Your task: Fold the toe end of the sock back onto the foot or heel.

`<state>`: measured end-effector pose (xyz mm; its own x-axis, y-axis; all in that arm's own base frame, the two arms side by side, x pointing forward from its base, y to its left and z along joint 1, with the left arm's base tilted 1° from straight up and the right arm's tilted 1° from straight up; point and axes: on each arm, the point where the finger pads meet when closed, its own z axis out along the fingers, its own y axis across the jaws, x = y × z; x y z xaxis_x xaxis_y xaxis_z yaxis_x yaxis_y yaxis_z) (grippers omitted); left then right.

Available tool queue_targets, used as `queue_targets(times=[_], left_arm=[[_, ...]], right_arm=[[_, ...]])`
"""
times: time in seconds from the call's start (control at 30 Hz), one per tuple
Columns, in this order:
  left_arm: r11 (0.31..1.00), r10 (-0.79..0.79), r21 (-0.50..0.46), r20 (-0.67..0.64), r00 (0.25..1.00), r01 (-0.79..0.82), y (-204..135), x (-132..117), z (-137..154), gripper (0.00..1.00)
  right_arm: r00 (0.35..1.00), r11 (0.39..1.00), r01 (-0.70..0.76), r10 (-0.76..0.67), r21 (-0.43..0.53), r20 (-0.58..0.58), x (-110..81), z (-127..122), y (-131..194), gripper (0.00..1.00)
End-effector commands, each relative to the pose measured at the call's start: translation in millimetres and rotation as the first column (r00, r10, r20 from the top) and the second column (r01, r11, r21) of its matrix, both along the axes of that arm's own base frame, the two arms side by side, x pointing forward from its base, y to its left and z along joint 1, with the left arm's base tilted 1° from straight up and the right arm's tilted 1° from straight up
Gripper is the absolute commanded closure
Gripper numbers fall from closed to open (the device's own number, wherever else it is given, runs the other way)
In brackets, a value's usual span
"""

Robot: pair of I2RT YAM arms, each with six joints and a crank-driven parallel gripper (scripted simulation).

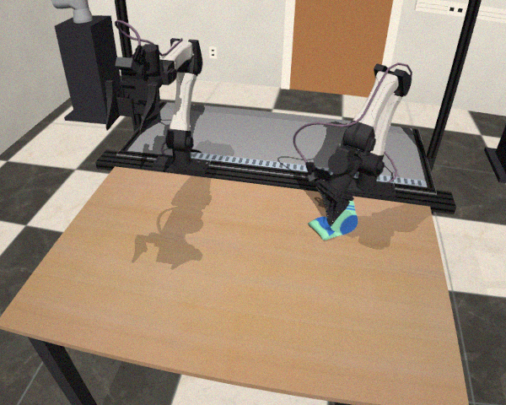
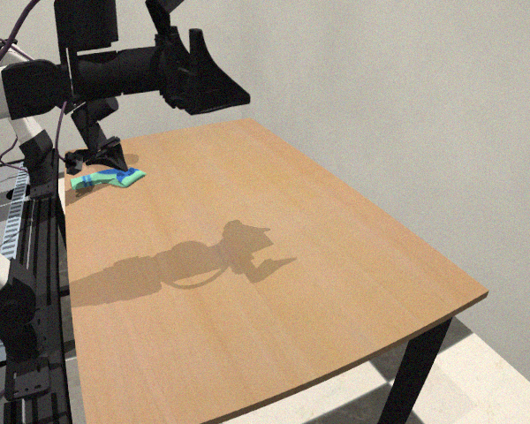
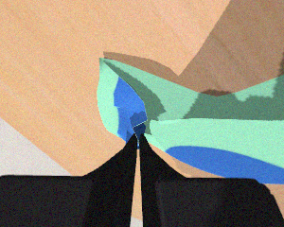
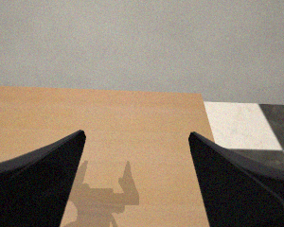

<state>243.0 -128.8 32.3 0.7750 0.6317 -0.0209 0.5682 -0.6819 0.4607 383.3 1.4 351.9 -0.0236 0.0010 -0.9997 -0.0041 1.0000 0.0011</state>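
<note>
Sock (image 1: 348, 223) (image 2: 101, 177) (image 3: 218, 132) on table (image 1: 244, 296) (image 2: 265, 200) (image 3: 38, 61) (image 4: 147, 118), near the edge beside the rail (image 1: 261, 175) (image 2: 41, 237).

Left claw (image 1: 331, 223) (image 2: 126, 170) (image 3: 138, 136) points down, closed; right claw (image 1: 123, 126) (image 2: 219, 59) (image 4: 137, 133) gapes.
</note>
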Motion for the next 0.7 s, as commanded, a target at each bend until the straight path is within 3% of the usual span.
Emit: queue_targets(times=[0.0, 0.1, 0.37, 0.4, 0.67], left_arm=[[1.0, 0.004, -0.005, -0.007, 1.0, -0.004, 2.7, -0.9, -11.1, 0.98], [0.999, 0.001, -0.037, 0.044, 0.999, 0.001, -1.4, 6.3, -8.5, 0.98], [1.0, 0.004, -0.014, 0.008, 1.0, -0.004, 1.9, -0.6, -12.4, 0.98], [1.0, 0.004, -0.014, 0.008, 1.0, -0.004, 1.9, -0.6, -12.4, 0.6], [1.0, 0.004, -0.014, 0.008, 1.0, -0.004, 1.9, -0.6, -12.4, 0.6]], right_arm=[[1.0, 1.0, 0.004, -0.004, -0.001, 0.028, -0.6, 9.7, -1.4, 0.0], [1.0, 1.0, 0.004, -0.004, -0.001, 0.028, -0.6, 9.7, -1.4, 0.0], [1.0, 1.0, 0.004, -0.004, -0.001, 0.028, -0.6, 9.7, -1.4, 0.0], [1.0, 1.0, 0.004, -0.004, -0.001, 0.028, -0.6, 9.7, -1.4, 0.0], [1.0, 1.0, 0.004, -0.004, -0.001, 0.028, -0.6, 9.7, -1.4, 0.0]])
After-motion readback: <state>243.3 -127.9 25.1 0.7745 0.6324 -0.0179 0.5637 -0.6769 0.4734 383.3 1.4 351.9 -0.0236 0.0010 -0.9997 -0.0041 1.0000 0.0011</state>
